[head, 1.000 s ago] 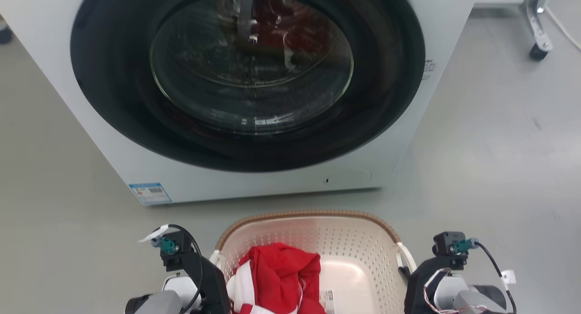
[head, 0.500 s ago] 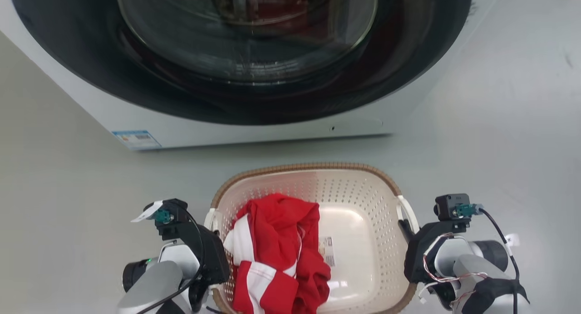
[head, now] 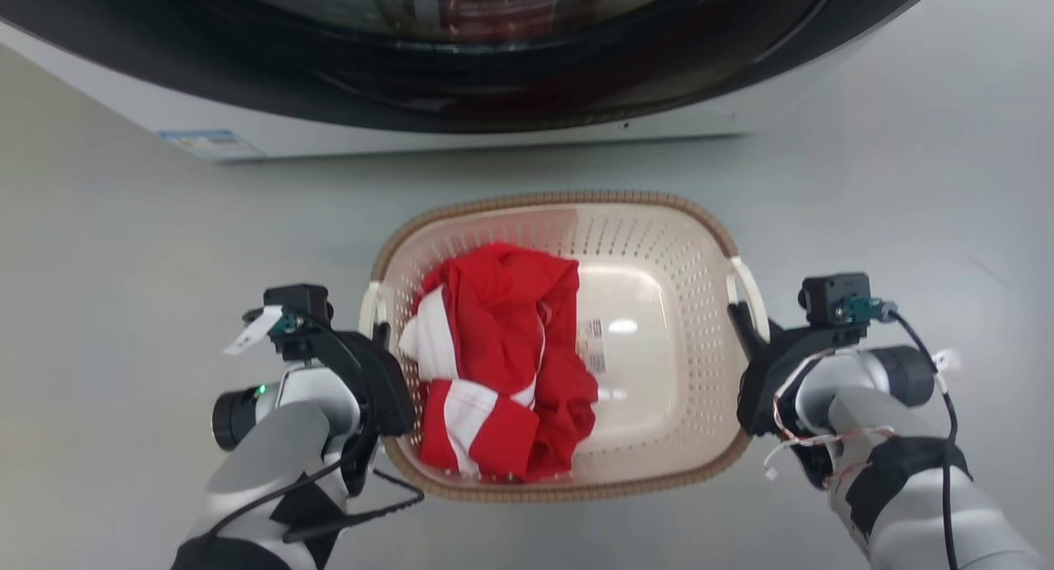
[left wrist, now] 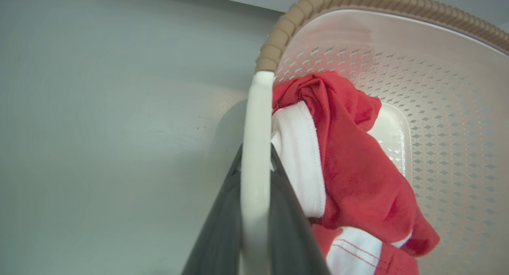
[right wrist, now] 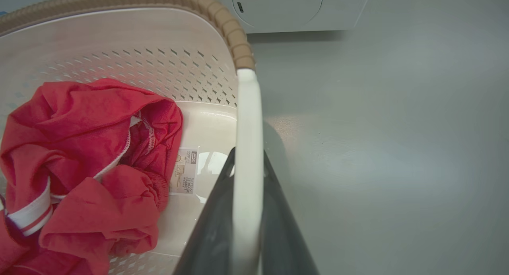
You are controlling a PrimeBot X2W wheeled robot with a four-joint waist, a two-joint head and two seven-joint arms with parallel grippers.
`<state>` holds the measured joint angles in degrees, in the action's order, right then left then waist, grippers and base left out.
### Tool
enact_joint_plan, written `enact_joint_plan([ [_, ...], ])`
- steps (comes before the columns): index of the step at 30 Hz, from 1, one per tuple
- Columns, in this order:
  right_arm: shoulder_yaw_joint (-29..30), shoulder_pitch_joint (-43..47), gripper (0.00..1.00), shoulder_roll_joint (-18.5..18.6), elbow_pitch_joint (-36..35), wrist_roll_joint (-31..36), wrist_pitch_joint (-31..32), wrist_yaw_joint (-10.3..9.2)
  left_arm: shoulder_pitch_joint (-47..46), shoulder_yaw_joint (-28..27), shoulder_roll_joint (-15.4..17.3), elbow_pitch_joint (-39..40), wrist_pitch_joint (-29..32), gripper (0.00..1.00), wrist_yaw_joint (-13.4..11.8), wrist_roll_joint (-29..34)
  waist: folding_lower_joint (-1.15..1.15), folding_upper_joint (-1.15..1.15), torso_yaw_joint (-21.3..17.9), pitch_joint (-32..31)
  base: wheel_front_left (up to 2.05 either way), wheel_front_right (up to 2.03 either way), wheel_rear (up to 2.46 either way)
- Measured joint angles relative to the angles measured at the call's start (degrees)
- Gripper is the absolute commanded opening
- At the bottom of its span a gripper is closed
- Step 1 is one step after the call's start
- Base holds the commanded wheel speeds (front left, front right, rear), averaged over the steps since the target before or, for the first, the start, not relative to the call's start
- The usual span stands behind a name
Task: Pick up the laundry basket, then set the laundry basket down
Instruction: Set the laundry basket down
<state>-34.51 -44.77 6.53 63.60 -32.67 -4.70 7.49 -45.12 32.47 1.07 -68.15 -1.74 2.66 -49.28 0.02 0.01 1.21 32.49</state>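
laundry basket [head: 560, 198] on floor [head: 123, 265] before washing machine [head: 494, 76] | garment [head: 494, 356] in basket's left half

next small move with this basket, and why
Probably lower both arms together, level. The left claw and right claw are each shut on a white side handle of the cream perforated plastic laundry basket, its red garment lies leftward, and whether its base touches the grey floor is unclear.
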Motion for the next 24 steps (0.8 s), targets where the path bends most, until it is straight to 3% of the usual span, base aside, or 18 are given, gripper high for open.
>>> enact_joint_plan([
  [13,-1.2,-5.3,0.00,1.1,-0.3,0.8,-3.6,0.00,-4.5,-0.3,0.2,0.5,-6.1,0.00,-0.1,0.6,-0.01,0.00,0.7,10.0,0.00,0.00,0.00],
  [24,-2.1,-6.1,0.00,1.1,1.2,0.9,-5.8,0.00,-5.0,0.2,-0.1,-0.5,-9.0,0.00,0.9,1.3,-0.02,0.00,1.3,13.4,0.00,0.00,0.00],
])
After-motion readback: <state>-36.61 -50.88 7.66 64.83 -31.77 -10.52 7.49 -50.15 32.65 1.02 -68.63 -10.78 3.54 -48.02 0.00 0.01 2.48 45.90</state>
